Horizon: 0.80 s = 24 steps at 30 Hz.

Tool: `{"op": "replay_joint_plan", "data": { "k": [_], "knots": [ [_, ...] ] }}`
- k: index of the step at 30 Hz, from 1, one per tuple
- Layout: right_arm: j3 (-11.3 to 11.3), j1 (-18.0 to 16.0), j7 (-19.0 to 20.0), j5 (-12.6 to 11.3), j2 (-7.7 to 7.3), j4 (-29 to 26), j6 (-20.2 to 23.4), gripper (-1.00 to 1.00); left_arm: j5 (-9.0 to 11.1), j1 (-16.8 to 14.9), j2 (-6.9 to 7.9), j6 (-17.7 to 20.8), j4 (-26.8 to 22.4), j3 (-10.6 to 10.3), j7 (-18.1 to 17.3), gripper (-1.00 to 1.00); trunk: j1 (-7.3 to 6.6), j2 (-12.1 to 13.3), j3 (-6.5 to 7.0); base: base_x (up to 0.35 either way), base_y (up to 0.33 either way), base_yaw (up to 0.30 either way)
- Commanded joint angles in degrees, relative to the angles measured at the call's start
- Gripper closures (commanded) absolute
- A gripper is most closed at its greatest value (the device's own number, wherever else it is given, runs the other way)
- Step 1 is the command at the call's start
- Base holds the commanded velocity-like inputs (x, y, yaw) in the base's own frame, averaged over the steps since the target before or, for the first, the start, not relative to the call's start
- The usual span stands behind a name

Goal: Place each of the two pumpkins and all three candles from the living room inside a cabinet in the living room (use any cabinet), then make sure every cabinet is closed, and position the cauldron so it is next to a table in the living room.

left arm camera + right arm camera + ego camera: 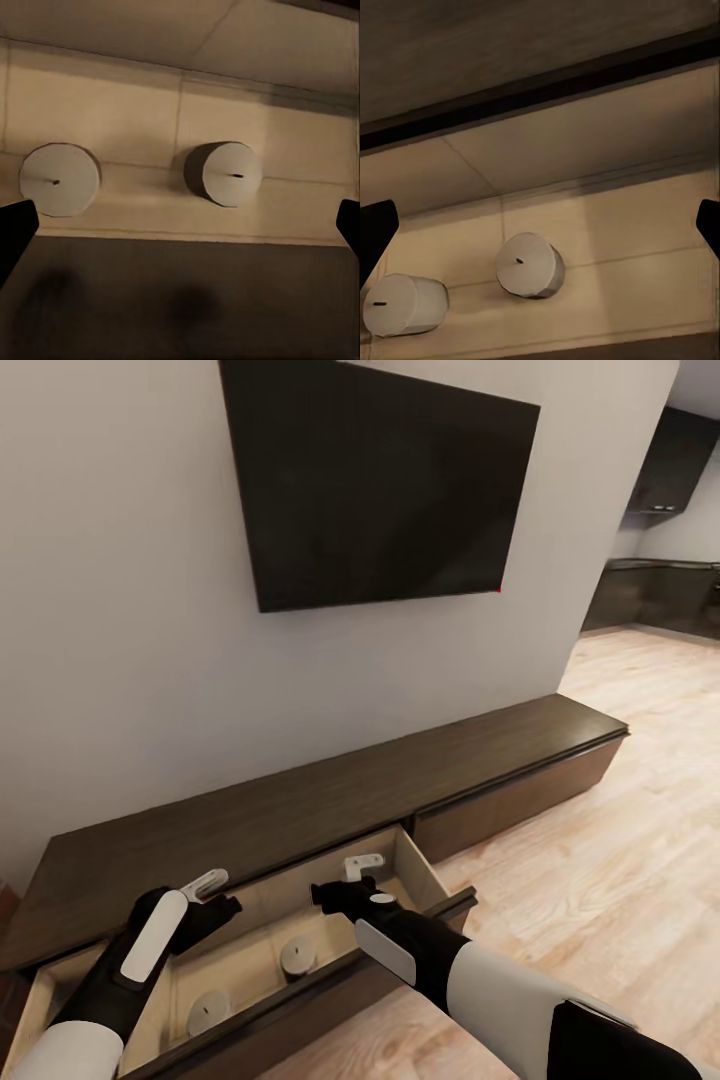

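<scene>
Two candles stand upright on the pale floor of the pulled-out drawer in the long dark cabinet. One candle sits near the middle of the drawer, the other candle well apart from it towards my left, close to the front panel. My left wrist camera looks straight down on both, and, each with its small wick dot. My left pincer hangs over the drawer with its fingers spread wide, holding nothing and touching nothing. My right pincer hovers over the drawer's right end, fingers likewise spread and empty; its camera shows the same candles, and, below it. A dark screen hangs on the wall above the cabinet, and light wood floor stretches off to my right.
</scene>
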Motion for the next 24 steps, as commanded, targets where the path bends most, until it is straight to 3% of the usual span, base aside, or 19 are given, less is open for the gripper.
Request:
{"op": "replay_joint_plan", "data": {
  "k": [1,24],
  "knots": [
    [0.3,-0.1,-0.4,-0.2,0.0,-0.1,0.1,-1.0,0.6,0.0,0.03,0.1,-0.1,-0.1,0.6,-1.0,-0.23,0.4,0.19,0.0,0.0,-0.214],
    [0.3,-0.1,-0.4,-0.2,0.0,-0.1,-1.7,-1.0,0.6,0.0,0.03,0.1,-0.1,0.0,0.5,-1.0,-5.28,9.6,5.76,0.0,0.0,-0.221]
  ]
}}
